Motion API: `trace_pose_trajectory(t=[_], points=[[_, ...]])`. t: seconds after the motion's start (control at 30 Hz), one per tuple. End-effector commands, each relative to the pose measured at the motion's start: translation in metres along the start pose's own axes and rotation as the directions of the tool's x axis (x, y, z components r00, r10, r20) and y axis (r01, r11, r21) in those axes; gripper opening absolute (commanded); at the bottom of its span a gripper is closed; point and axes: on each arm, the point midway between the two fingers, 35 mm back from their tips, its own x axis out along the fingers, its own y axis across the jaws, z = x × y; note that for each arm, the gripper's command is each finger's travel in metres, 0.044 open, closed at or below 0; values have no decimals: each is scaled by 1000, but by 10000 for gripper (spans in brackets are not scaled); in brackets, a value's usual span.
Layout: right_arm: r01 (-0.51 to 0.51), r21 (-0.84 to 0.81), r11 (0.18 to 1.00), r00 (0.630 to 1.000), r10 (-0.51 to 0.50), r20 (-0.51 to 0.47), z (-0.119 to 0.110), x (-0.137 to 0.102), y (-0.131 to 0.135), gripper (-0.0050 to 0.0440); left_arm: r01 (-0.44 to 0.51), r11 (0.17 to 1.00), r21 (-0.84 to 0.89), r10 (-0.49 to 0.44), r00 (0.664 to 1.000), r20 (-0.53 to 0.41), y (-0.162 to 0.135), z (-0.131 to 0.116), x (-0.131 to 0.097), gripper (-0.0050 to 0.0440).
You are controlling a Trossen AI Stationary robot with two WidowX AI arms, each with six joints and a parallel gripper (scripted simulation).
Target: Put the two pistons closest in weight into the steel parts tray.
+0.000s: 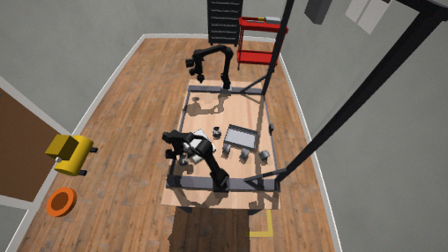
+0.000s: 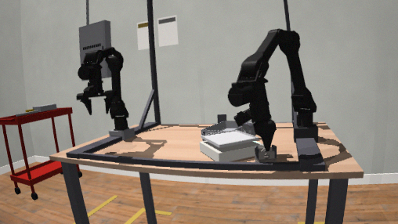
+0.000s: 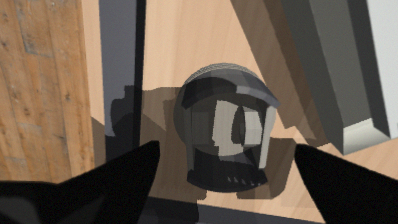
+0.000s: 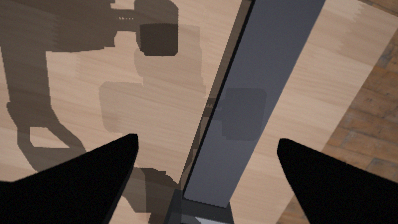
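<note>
A dark metal piston (image 1: 183, 160) (image 2: 266, 155) (image 3: 230, 92) stands on the table beside the white scale (image 1: 200, 134) (image 2: 231, 152). My left gripper (image 2: 267, 146) (image 3: 226, 149) is open, with its fingers on either side of this piston and gaps to both in the left wrist view. A second piston (image 1: 216, 132) stands between scale and tray. Three more grey pistons, one (image 1: 226, 150), another (image 1: 243, 154) and a third (image 1: 264, 155), stand on the near side of the steel parts tray (image 1: 240, 137). No piston shows in the tray. My right gripper (image 4: 208, 143) (image 2: 99, 111) is open and empty, high over the far end.
A dark frame rail (image 1: 196, 182) (image 2: 176, 162) (image 4: 250, 100) runs around the table (image 1: 242, 106). The left arm hides part of the scale in the top view. The scale blocks part of the tray in the exterior view.
</note>
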Motion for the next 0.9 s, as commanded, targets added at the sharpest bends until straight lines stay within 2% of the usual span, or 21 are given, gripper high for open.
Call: trace_pose_trajectory(t=[0.0, 0.87], points=[[-3, 1, 1000, 999, 2, 32, 5, -8, 0, 400, -48, 999, -5, 49, 998, 39, 6, 5, -24, 378], [-3, 1, 1000, 999, 2, 32, 5, -8, 0, 400, -50, 999, -4, 50, 998, 39, 5, 4, -62, 378]])
